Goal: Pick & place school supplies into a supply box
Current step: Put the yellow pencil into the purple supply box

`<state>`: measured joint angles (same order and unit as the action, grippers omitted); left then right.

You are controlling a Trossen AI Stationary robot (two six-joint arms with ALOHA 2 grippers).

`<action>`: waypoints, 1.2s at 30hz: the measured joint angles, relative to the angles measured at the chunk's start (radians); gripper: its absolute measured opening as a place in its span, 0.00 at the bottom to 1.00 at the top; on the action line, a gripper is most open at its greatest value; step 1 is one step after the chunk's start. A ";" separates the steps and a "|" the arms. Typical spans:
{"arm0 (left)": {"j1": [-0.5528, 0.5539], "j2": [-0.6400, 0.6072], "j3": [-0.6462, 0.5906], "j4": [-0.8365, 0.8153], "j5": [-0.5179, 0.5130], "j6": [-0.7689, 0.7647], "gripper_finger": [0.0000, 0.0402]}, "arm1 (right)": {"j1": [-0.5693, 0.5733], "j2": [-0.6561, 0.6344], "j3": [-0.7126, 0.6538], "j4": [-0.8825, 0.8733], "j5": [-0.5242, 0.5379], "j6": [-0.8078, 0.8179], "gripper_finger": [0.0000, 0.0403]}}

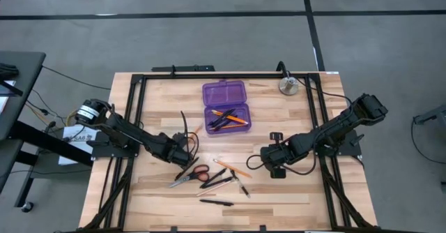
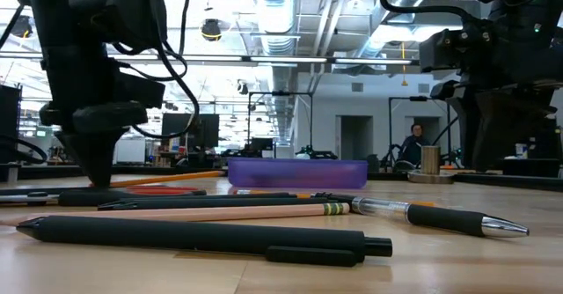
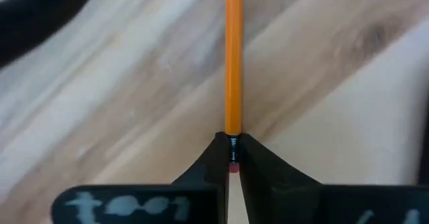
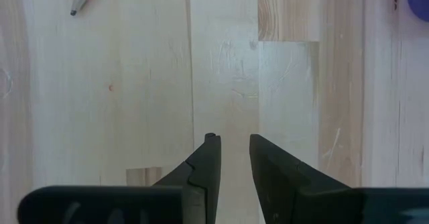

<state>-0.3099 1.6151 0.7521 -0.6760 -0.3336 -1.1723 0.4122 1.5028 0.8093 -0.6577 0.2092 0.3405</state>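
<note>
In the left wrist view our left claw point(image 3: 232, 158) has its two fingers pressed together on the eraser end of an orange pencil point(image 3: 232, 56), which runs straight away from the fingertips over the bare wooden table point(image 3: 120, 103). In the high view that claw point(image 1: 189, 152) sits left of centre, with the pencil reaching from it toward the purple box point(image 1: 225, 108) in the upper middle of the frame. The box lies open, and its lower half already holds a few pens and pencils. We judge the step in hand to be the pick: the grip is made, the lift is not yet begun, since the pencil seems to lie low over the wood. Next we need to raise it, carry it up-frame to the box and turn it to lie along the tray, because a grip so near one end could let the far tip swing or droop. Our right claw point(image 1: 267, 153) waits right of centre, its fingers a little apart and holding nothing. Below centre the red-handled scissors point(image 1: 189, 177), another pencil point(image 1: 233, 168) and several black pens point(image 1: 217, 202) are left to collect.
</note>
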 joint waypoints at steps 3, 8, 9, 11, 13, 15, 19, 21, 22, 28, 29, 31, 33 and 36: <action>-0.004 0.000 0.000 0.008 -0.032 -0.002 0.01 | 0.000 0.000 0.000 0.000 0.000 0.000 0.19; -0.004 -0.013 -0.001 0.013 -0.054 -0.002 0.01 | 0.000 0.000 0.000 0.000 -0.001 0.000 0.19; -0.004 -0.020 -0.003 0.014 -0.061 -0.002 0.01 | 0.000 0.000 0.000 0.000 0.000 0.000 0.19; -0.002 -0.038 -0.003 0.010 -0.078 -0.002 0.01 | 0.000 0.000 0.000 0.000 -0.001 0.000 0.19; -0.002 -0.059 -0.003 0.006 -0.087 -0.002 0.01 | 0.000 0.000 0.000 0.000 -0.001 0.000 0.19; -0.004 -0.074 -0.003 -0.003 -0.086 -0.002 0.01 | 0.000 0.000 0.000 -0.001 -0.001 0.000 0.19; -0.004 -0.098 -0.002 -0.014 -0.086 -0.002 0.01 | 0.000 0.000 0.000 -0.001 -0.001 0.000 0.19; -0.004 -0.101 -0.001 -0.020 -0.084 -0.002 0.00 | 0.000 0.000 0.000 -0.001 -0.001 0.000 0.19; -0.004 -0.101 -0.001 -0.022 -0.082 -0.002 0.00 | 0.000 0.000 0.000 -0.001 -0.001 0.000 0.19; -0.004 -0.102 0.000 -0.048 -0.073 -0.020 0.00 | 0.000 0.000 0.000 -0.001 -0.001 0.000 0.19; -0.004 -0.102 0.000 -0.054 -0.071 -0.024 0.00 | 0.000 0.000 0.000 -0.001 -0.001 0.000 0.19; -0.004 -0.102 0.001 -0.070 -0.065 -0.039 0.00 | 0.000 0.000 0.000 -0.001 -0.002 -0.003 0.19; -0.007 -0.102 0.001 -0.082 -0.065 -0.048 0.00 | 0.000 0.000 0.000 -0.002 -0.007 -0.008 0.19; -0.015 -0.103 0.001 -0.082 -0.080 -0.061 0.01 | 0.000 0.000 0.000 -0.011 -0.016 -0.008 0.19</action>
<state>-0.3251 1.5124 0.7536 -0.7582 -0.4138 -1.2332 0.4122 1.5028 0.8093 -0.6687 0.1937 0.3327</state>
